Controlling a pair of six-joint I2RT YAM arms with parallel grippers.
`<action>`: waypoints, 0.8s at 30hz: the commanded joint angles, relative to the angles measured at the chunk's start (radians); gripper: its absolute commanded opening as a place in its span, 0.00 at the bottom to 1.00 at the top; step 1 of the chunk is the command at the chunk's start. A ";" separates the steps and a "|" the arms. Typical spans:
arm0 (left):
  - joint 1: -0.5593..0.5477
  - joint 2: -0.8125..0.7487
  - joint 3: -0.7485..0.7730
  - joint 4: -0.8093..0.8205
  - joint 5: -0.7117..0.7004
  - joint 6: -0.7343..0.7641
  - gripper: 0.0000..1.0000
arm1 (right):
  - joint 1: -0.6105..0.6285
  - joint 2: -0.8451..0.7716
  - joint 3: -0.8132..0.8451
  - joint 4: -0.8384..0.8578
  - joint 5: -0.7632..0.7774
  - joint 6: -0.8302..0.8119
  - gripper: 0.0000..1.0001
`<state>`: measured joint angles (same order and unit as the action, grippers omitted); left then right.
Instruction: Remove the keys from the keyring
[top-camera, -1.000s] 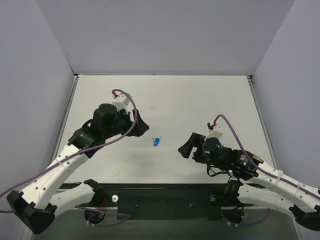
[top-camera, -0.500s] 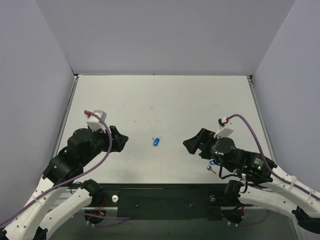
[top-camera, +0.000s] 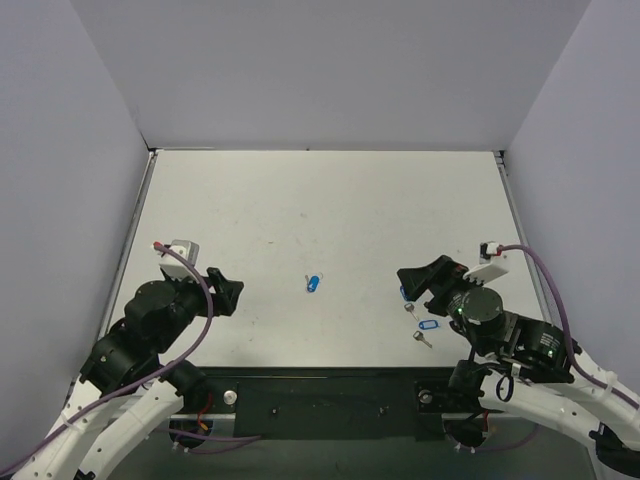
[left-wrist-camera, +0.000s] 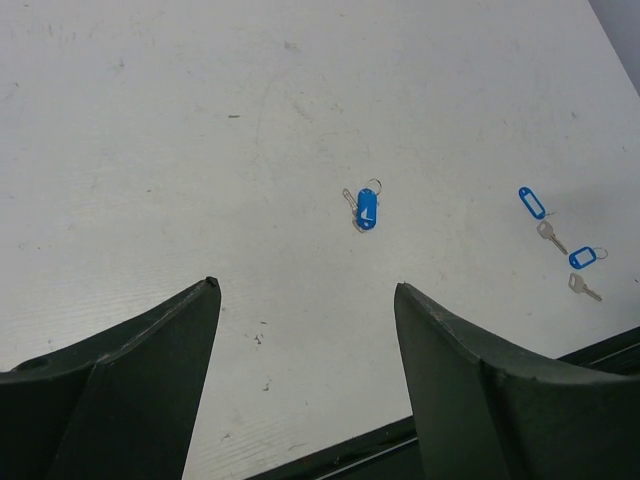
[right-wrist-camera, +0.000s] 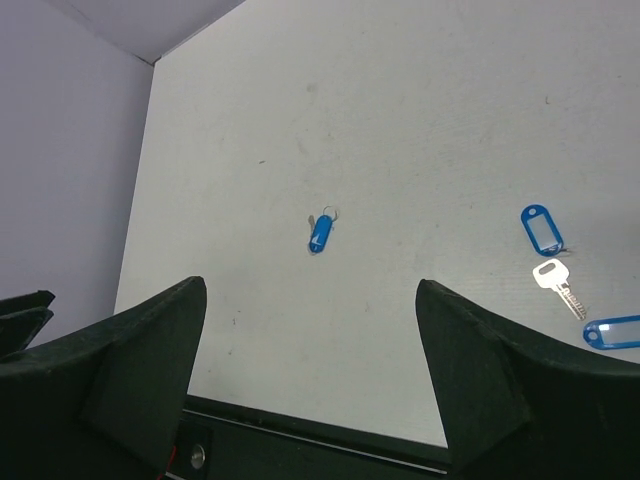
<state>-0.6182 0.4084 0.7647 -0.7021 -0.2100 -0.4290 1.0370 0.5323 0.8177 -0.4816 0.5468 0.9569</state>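
Right tool (top-camera: 420, 270) just beside 2 keys (top-camera: 427, 327)

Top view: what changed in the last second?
Both arms drew back toward their bases. The left gripper swung from mid-table to the near left. The right gripper shifted right, uncovering the keys lying beside it. Both grippers are open and hold nothing. The keyring stayed put at mid-table.

Left arm (top-camera: 150, 315) and right arm (top-camera: 505, 338) are showing white shells over black joints; purple cables (top-camera: 209, 300) are looping from white wrist boxes (top-camera: 182, 247) with red plugs, and black wedge fingers (left-wrist-camera: 130, 380) are tapering
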 joint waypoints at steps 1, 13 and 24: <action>0.006 -0.013 -0.004 0.030 -0.031 0.022 0.80 | 0.009 -0.076 -0.031 -0.070 0.116 0.028 0.80; 0.006 -0.023 -0.011 0.026 -0.042 0.021 0.80 | 0.008 -0.351 -0.180 -0.123 0.176 0.137 0.80; 0.005 -0.033 -0.011 0.024 -0.051 0.015 0.80 | 0.008 -0.373 -0.137 -0.209 0.179 0.146 0.80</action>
<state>-0.6182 0.3798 0.7467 -0.7002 -0.2417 -0.4221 1.0370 0.1677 0.6479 -0.6521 0.6819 1.0897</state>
